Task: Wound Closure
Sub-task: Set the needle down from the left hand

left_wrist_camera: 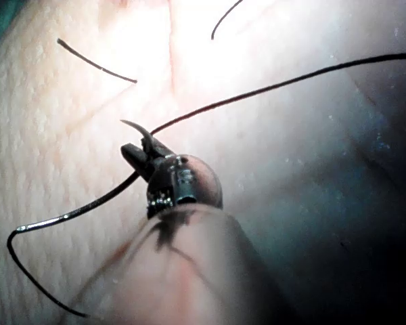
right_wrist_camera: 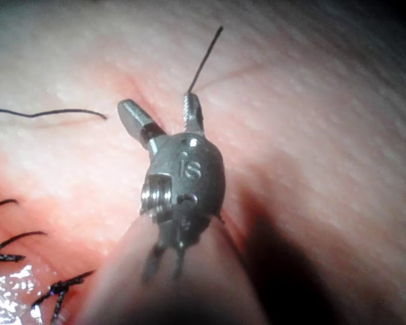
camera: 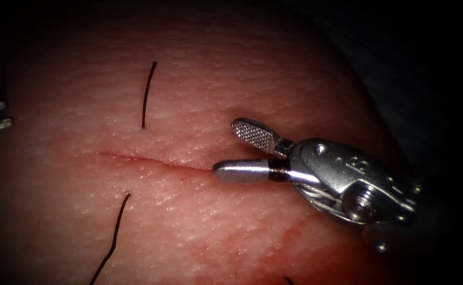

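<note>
Right tool [camera: 240,150] spread, empty, at the cut [camera: 152,161]; left tool [left_wrist_camera: 143,150] clamping stiff, slippery needle [left_wrist_camera: 137,126] mid-curve; thread [left_wrist_camera: 271,87] limp, light.

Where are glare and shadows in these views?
Endoscope view: light pools on the tissue, edges dark; the right tool, jaws open and empty, glints. Left wrist view: glare washes the cut; left tool grips the needle, out of tissue. Right wrist view: tool's shadow on tissue.
</note>
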Controlling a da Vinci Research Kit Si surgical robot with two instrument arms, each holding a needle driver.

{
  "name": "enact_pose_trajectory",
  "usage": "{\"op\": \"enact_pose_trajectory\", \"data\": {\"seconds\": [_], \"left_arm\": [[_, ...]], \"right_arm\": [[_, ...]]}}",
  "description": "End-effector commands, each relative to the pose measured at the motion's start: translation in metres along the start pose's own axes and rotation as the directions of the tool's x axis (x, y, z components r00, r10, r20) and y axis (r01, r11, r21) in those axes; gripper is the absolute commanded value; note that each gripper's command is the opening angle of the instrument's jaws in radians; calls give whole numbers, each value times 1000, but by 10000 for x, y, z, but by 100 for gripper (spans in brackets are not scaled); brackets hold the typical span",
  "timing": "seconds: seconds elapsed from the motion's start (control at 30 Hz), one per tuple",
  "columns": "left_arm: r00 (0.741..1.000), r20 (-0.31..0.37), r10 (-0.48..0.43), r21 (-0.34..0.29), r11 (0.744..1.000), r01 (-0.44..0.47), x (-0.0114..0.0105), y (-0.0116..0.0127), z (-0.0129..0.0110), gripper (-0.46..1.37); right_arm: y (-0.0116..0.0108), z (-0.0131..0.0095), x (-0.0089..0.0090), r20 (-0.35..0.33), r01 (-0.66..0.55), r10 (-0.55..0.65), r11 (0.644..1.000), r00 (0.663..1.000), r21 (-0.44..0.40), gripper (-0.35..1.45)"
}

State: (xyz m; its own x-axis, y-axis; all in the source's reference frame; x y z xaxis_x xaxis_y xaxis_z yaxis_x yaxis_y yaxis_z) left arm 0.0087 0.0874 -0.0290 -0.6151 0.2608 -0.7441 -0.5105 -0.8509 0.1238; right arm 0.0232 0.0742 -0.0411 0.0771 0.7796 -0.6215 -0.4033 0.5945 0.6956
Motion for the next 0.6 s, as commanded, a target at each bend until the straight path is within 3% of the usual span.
{"op": "enact_pose_trajectory", "data": {"seconds": [0.03,0.33,0.6], "left_arm": [[1000,1,2,-6,1000,-2,-2,1,2,-35],[1000,16,18,-34,999,-17,-8,-15,18,-35],[1000,9,21,-29,999,-20,-8,-38,61,-35]], "right_arm": [[0,0,0,0,6,-6,1000,1000,5,123],[0,1,-2,-1,31,-31,1000,1000,5,122],[-1,0,-3,-2,37,-37,999,999,5,121]]}}
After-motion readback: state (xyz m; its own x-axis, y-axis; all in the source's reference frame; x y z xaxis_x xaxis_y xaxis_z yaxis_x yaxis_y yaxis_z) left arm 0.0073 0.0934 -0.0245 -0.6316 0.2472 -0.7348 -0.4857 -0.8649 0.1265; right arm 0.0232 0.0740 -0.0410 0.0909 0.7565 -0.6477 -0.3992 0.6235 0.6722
